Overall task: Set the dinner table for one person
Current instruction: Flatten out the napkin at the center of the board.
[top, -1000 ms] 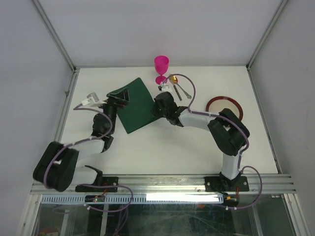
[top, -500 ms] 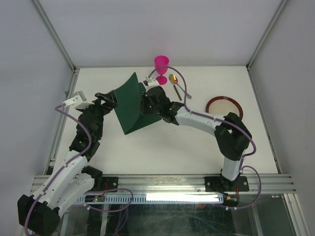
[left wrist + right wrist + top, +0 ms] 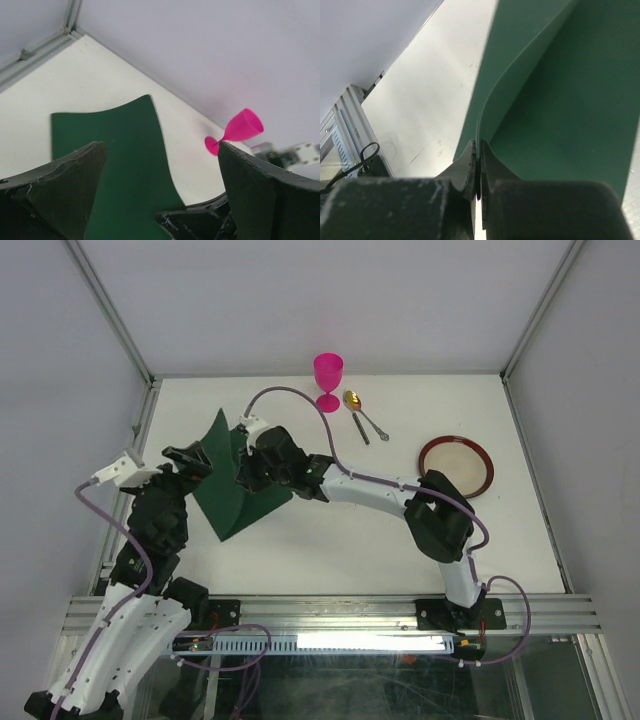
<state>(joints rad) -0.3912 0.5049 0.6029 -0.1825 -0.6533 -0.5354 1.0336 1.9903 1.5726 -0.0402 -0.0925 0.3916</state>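
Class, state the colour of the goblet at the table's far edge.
The goblet is bright pink, seen best in the top external view.

One dinner table (image 3: 340, 540), one placemat (image 3: 225, 498), one pink goblet (image 3: 328, 375), one plate (image 3: 457, 462), one spoon (image 3: 354, 405), maybe another utensil (image 3: 376, 427) (tiny)

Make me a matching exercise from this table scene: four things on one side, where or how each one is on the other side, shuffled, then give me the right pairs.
Things:
1. green placemat
2. pink goblet
3. red-rimmed plate
4. left gripper

States:
A. standing upright near the far edge of the table
B. open, holding nothing
C. one edge pinched in the right gripper, curled up
D. lying flat on the right side

Pairs: 1-C; 2-A; 3-D; 4-B
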